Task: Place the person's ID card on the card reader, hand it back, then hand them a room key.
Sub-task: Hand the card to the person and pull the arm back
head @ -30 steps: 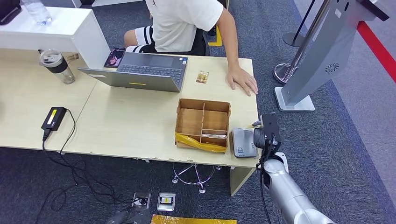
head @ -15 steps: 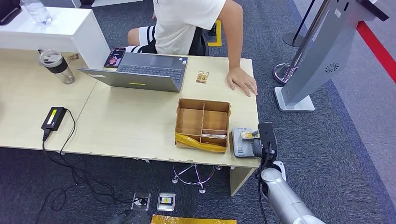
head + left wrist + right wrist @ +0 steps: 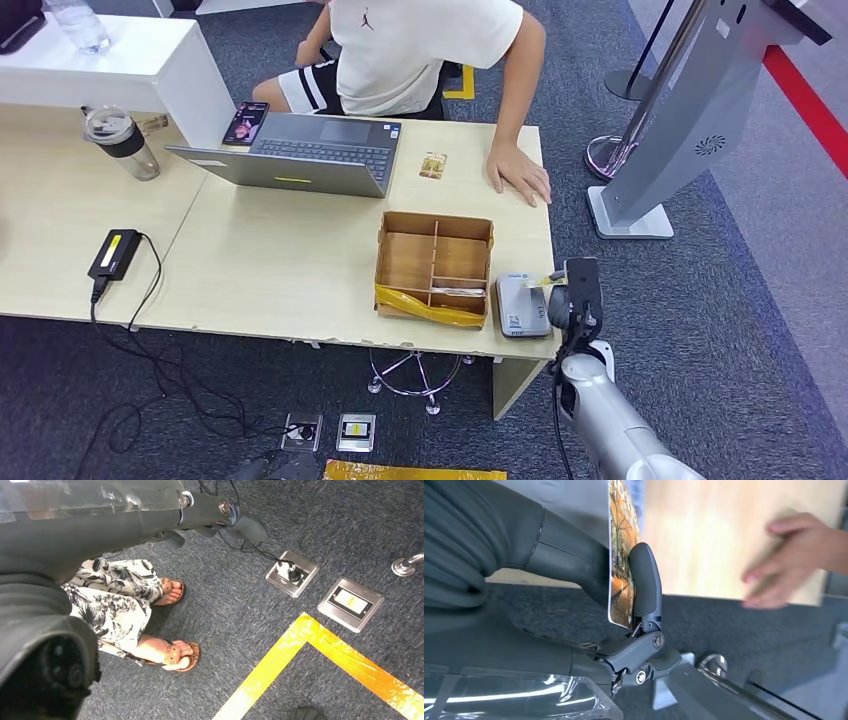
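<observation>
My right hand is at the table's front right corner, just right of the grey card reader. It pinches the ID card, printed with an orange tree picture, between thumb and a finger; the card's yellow edge pokes out over the reader's right side. The person's hand rests flat on the table's far right edge and appears blurred in the right wrist view. Cards lie in a front compartment of the wooden divided box. My left hand hangs over the floor, holding nothing.
A small card lies on the table beside an open laptop. At left are a tumbler and a power adapter. A grey kiosk stand rises right of the table. Sandalled feet stand near my left arm.
My right hand carried the card left over the reader, then drew it back right and slightly up. The seated person leaned and shifted; their hand stayed on the table.
</observation>
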Robot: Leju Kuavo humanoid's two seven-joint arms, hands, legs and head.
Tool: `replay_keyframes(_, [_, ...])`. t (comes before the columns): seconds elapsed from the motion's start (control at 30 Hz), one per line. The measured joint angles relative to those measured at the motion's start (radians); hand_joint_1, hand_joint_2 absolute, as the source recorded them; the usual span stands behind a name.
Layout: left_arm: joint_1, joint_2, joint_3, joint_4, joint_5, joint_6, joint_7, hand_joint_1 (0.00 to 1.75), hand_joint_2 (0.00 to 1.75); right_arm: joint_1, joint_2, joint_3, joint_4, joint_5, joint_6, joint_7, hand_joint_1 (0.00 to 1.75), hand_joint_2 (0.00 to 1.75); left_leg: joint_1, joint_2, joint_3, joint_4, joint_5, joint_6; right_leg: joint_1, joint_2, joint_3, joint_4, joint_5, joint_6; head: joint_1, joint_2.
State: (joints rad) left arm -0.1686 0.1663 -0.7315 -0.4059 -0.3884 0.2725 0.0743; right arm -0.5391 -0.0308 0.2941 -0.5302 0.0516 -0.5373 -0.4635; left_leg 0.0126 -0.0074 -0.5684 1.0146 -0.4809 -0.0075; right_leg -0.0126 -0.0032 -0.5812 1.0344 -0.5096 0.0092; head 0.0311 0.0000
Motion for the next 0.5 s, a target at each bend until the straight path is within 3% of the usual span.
replay_keyframes(0.23, [-0.008, 0.002, -0.003, 0.000, -0.004, -0.019, -0.011, 0.00, 0.00, -0.085, -0.033, -0.033, -0.166, -0.025, -0.095, -0.014, 1.75, 1.75, 0.000, 0.001, 0.001, 0.000, 0.001, 0.000, 0.000, 0.000, 0.000, 0.000, 0.001, 0.000, 0.000, 0.000])
replay_keyframes(0.37, [-0.018, 0.003, -0.005, 0.000, -0.010, -0.031, -0.016, 0.00, 0.00, -0.132, -0.050, -0.054, -0.311, 0.028, -0.124, 0.042, 1.75, 1.75, 0.000, 0.001, 0.001, 0.000, 0.001, 0.000, 0.000, 0.000, 0.000, 0.000, 0.001, 0.000, 0.000, 0.000])
replay_keyframes(0.5, [-0.033, 0.003, -0.008, 0.000, -0.027, -0.055, -0.022, 0.00, 0.00, -0.200, -0.052, -0.058, -0.439, 0.142, -0.115, 0.042, 1.75, 1.75, 0.000, 0.001, 0.000, 0.000, 0.001, 0.000, 0.000, 0.000, 0.000, 0.001, 0.001, 0.000, 0.000, 0.000])
